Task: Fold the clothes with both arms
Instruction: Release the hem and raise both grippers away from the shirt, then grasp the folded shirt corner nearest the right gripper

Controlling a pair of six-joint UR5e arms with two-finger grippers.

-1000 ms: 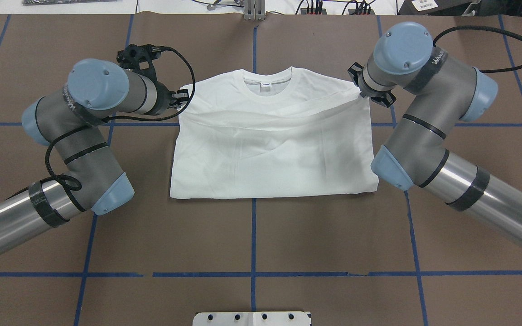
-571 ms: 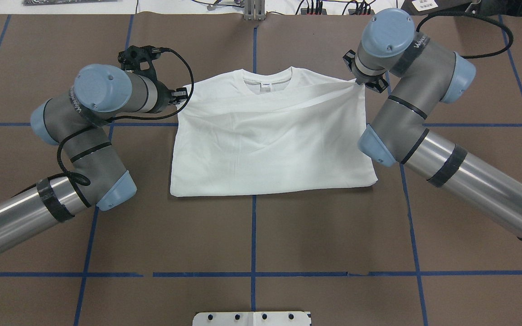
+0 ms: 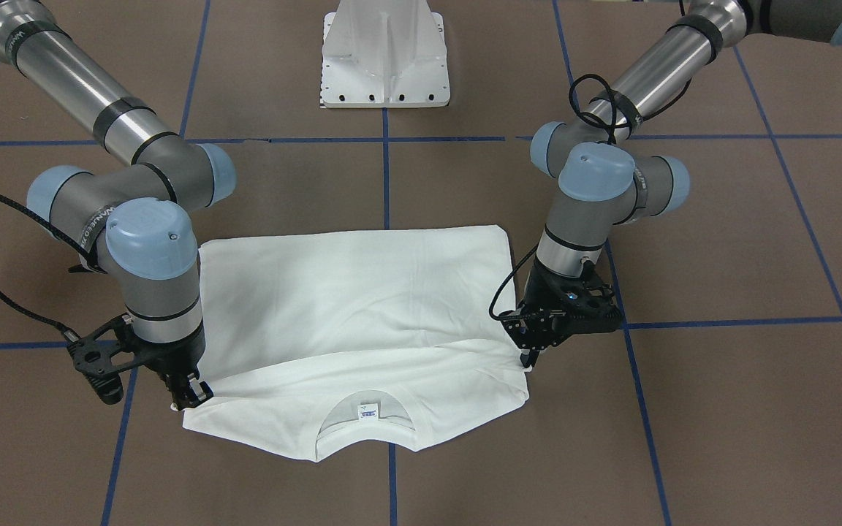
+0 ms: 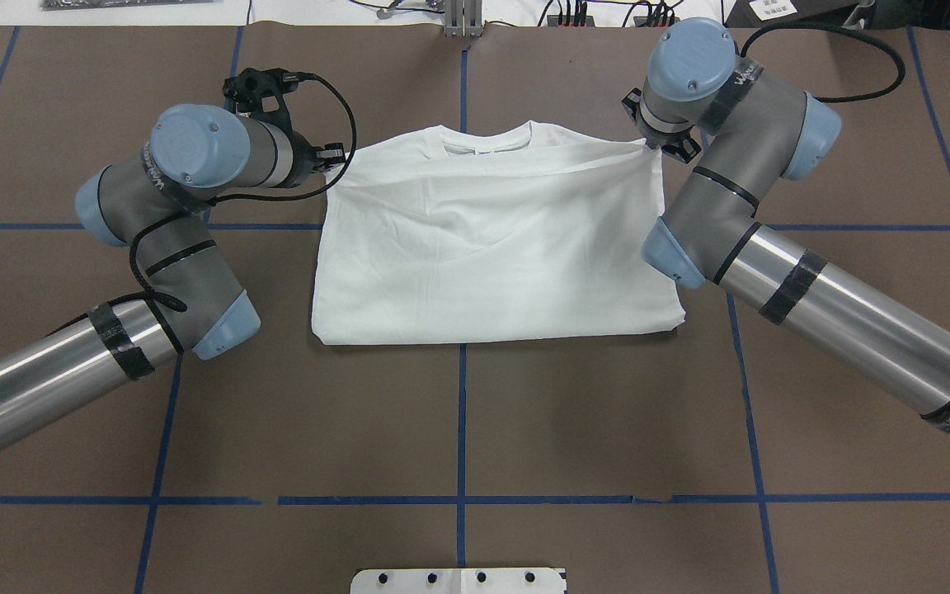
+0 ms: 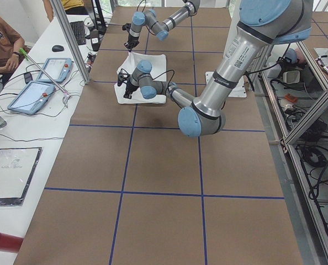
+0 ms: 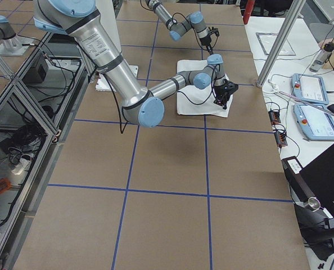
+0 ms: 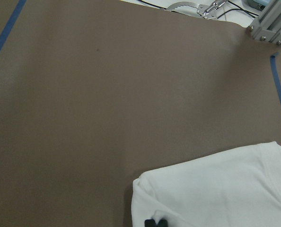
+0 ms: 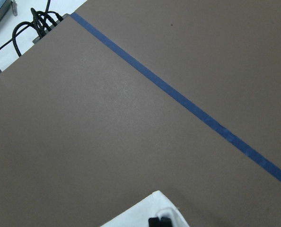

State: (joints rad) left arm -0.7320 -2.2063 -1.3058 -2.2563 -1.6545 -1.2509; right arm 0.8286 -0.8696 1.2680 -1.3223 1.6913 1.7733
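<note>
The white shirt (image 4: 491, 247) lies on the brown table, its lower half folded up toward the collar. My left gripper (image 4: 335, 157) is shut on the folded layer's left corner. My right gripper (image 4: 655, 144) is shut on its right corner. In the front view the left gripper (image 3: 531, 358) and right gripper (image 3: 191, 394) hold this edge just behind the collar, and the neck label (image 3: 368, 414) shows. The left wrist view shows the fingertips (image 7: 155, 222) pinching white cloth (image 7: 216, 189). So does the right wrist view, fingertips (image 8: 160, 221) on cloth (image 8: 145, 210). The printed text is hidden.
The white pedestal base (image 4: 458, 580) stands at the near table edge, and it also shows in the front view (image 3: 386, 58). Blue tape lines (image 4: 462, 429) cross the brown surface. Cables and an aluminium post (image 4: 463, 16) line the far edge. An operator (image 5: 1, 47) sits beside it.
Both grippers have moved away from the robot toward the collar, carrying the folded edge with them. The edge now covers the neck label in the overhead view.
</note>
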